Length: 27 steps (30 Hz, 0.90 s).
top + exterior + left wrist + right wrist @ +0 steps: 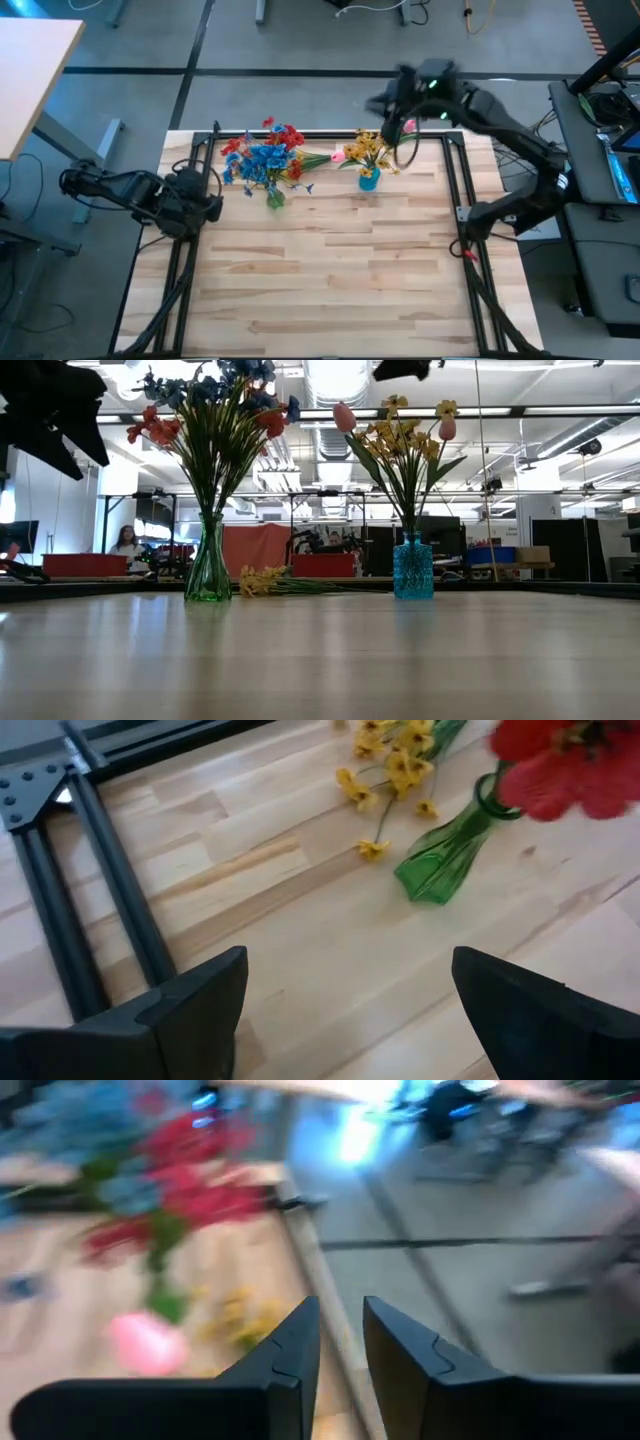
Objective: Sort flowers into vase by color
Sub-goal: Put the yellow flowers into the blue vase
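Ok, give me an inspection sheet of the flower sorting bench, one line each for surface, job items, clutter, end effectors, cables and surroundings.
Surface: light wood table with a dark frame along its edges.
Job items: green vase holds red and blue flowers; blue vase holds yellow flowers and pink buds; a loose yellow spray lies on the table between the vases.
Clutter: nothing seen.
End effectors: left end effector open, empty, moving slowly over the table's left edge; right end effector nearly closed, nothing between its fingers, above the blue vase's flowers.
Cables: some on the floor beyond the table.
Surroundings: workshop with desks; a person sits far behind.
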Available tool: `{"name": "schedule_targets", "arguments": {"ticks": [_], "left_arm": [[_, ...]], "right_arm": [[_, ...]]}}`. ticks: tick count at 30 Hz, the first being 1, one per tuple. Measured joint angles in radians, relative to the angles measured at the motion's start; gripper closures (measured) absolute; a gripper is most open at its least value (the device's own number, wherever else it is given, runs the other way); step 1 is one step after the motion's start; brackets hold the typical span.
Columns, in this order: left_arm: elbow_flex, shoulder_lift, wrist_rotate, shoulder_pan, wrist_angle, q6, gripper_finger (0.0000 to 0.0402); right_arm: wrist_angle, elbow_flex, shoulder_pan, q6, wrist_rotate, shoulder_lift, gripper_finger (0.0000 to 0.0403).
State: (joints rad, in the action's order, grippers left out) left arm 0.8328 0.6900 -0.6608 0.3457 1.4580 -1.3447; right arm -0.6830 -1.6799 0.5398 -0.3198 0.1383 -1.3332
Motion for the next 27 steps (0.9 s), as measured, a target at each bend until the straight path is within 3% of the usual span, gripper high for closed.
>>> {"name": "schedule_targets", "arguments": {"ticks": [4,11,15,20,24,27], "left_arm": [[-0.029,0.033,-0.007,0.043,-0.081,0.0,0.0066],[-0.103,0.101,-0.026,0.15,-0.211,-0.038,0.0066],[-0.108,0.141,-0.037,0.208,-0.219,-0.045,0.0066],[-0.108,0.178,-0.064,0.268,-0.257,-0.053,0.0066],[-0.108,0.219,-0.063,0.32,-0.32,-0.053,0.0066],[-0.108,0.255,-0.053,0.367,-0.366,-0.059,0.0066]], "right_arm": [[-0.052,0.004,-0.191,0.006,-0.075,-0.017,0.0348],[-0.205,0.002,-0.603,0.051,-0.596,-0.046,0.0364],[-0.256,0.002,-0.768,0.195,-0.538,-0.041,0.0365],[-0.261,0.067,-0.875,0.391,-0.501,-0.064,0.0365],[-0.256,0.134,-0.926,0.457,-0.471,-0.154,0.0365],[-0.253,0.146,-0.952,0.458,-0.525,-0.249,0.0365]]}}
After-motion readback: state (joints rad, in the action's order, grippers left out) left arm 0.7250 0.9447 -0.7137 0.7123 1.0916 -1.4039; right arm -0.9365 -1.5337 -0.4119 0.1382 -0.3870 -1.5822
